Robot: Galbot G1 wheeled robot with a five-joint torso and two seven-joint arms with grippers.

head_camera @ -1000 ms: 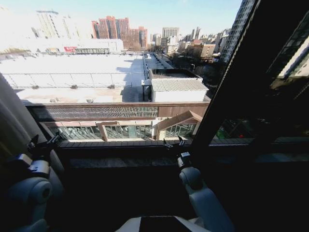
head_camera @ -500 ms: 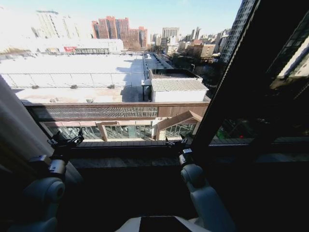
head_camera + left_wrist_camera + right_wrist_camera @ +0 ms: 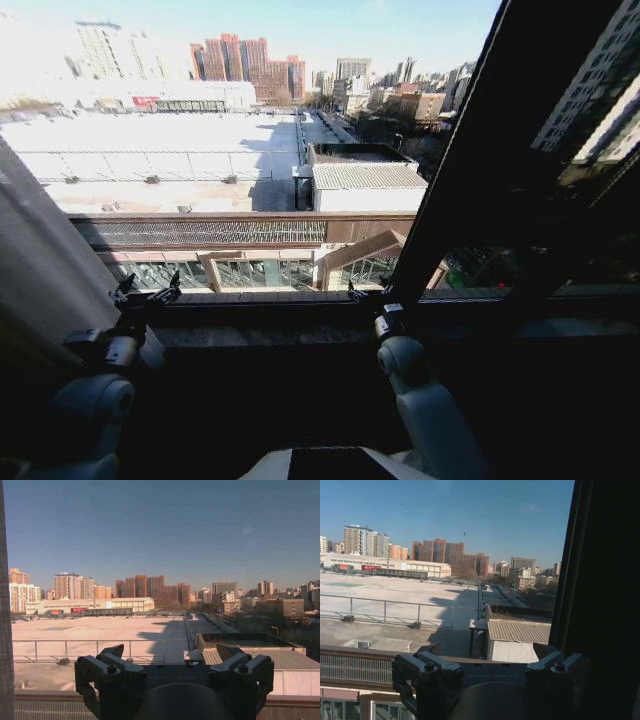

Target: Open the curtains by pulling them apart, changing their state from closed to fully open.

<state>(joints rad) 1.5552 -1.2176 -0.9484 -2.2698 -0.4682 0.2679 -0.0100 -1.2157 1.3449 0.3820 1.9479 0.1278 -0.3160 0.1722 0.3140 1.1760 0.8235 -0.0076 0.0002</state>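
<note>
Curtains of sheer white pleated fabric are drawn to the sides: one panel (image 3: 40, 270) is seen gathered at the robot's left in the head view, and a narrow strip of it (image 3: 5, 630) appears at one edge of the left wrist view; the other side is occupied by a dark, shadowed mass (image 3: 560, 200) beside a slanted dark window frame bar (image 3: 460, 170), and whether that mass is fabric cannot be told. Between them the glass is uncovered, and a pale flat rooftop (image 3: 160, 150) with red-brown high-rise buildings (image 3: 245, 62) beyond is visible. The black two-fingered left end effector (image 3: 147, 292) is held above the dark window sill (image 3: 270, 335), just beside the left panel, its fingers released and spread, nothing being grasped. The black right end effector (image 3: 366, 292) is raised near the middle of the sill, close to the frame bar, likewise released and empty. Both are shown spread in the wrist views (image 3: 175, 665) (image 3: 487, 662).
</note>
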